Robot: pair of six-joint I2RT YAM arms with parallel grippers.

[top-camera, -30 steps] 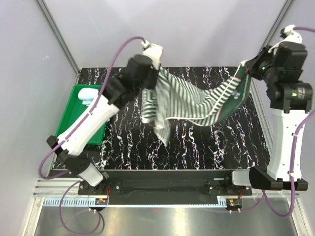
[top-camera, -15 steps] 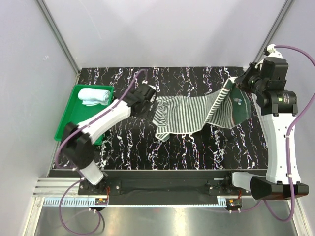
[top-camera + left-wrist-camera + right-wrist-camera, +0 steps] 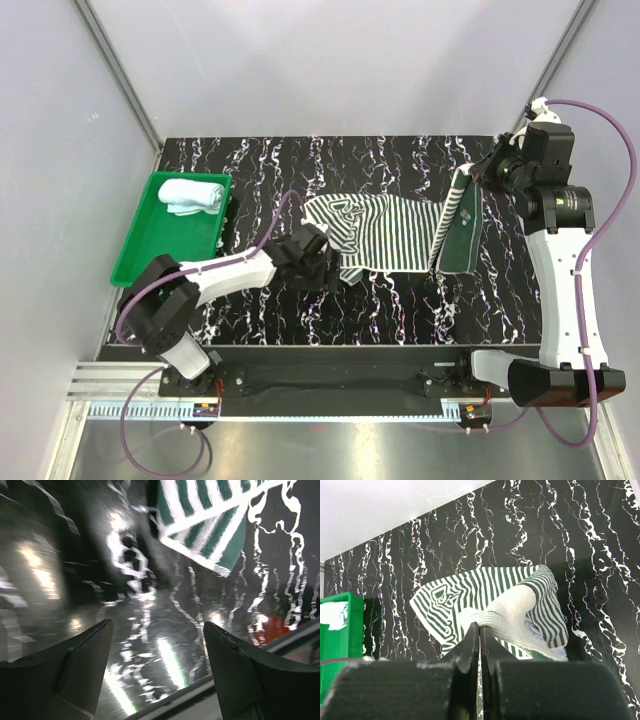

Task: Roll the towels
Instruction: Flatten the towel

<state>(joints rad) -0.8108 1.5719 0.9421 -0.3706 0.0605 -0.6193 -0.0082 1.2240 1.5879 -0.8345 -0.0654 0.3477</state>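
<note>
The striped towel (image 3: 385, 232) lies mostly flat on the middle of the dark marbled table. Its right edge is lifted, showing a green patterned side (image 3: 462, 235). My right gripper (image 3: 478, 178) is shut on that raised edge; in the right wrist view the cloth (image 3: 485, 592) bunches at the closed fingertips (image 3: 480, 628). My left gripper (image 3: 320, 262) is open and empty, low over the table beside the towel's near left corner (image 3: 205, 525); its gripper (image 3: 157, 640) has only table between the jaws. The light blue towel (image 3: 193, 194) lies rolled in the green tray (image 3: 150, 250).
The green tray stands at the table's left edge and shows at the left of the right wrist view (image 3: 342, 645). The enclosure's grey walls and frame posts stand close behind and beside the table. The table's front rail (image 3: 340, 375) runs between the arm bases.
My left gripper has let go of the towel's left edge and dropped toward the near side of the table. The towel has settled flat. My right gripper has lowered with its edge.
</note>
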